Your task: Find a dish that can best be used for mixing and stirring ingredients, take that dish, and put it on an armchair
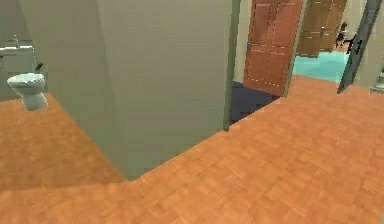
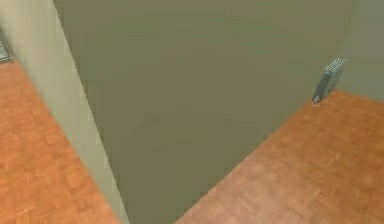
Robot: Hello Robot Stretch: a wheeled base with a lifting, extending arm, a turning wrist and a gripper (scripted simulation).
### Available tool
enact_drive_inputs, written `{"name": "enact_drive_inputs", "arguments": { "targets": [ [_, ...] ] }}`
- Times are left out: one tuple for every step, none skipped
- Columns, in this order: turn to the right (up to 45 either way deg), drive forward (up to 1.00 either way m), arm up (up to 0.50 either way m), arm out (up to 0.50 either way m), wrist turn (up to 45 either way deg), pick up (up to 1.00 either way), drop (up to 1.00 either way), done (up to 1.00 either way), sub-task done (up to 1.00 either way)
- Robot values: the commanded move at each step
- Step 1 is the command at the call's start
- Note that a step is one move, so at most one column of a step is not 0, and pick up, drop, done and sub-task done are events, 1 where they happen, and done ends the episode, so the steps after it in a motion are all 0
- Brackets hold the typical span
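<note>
The floor [image 1: 300, 160] is orange-brown wood parquet. The wall [image 1: 160, 70] at centre is dull olive-grey. At left stands a white toilet [image 1: 28, 88]. At upper right are a reddish-brown panelled door [image 1: 268, 45], a navy floor patch [image 1: 250, 100] and turquoise flooring [image 1: 320, 68].

A white toilet [image 1: 28, 90] stands on the orange wood floor [image 1: 300, 150].
</note>
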Motion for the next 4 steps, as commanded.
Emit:
{"name": "enact_drive_inputs", "arguments": {
  "targets": [
    [0.0, 0.45, 0.00, 0.00, 0.0, 0.00, 0.00, 0.00, 0.00],
    [30.0, 0.00, 0.00, 0.00, 0.0, 0.00, 0.00, 0.00, 0.00],
    [0.0, 1.00, 0.00, 0.00, 0.0, 0.00, 0.00, 0.00, 0.00],
    [0.0, 1.00, 0.00, 0.00, 0.0, 0.00, 0.00, 0.00, 0.00]
  ]
}}
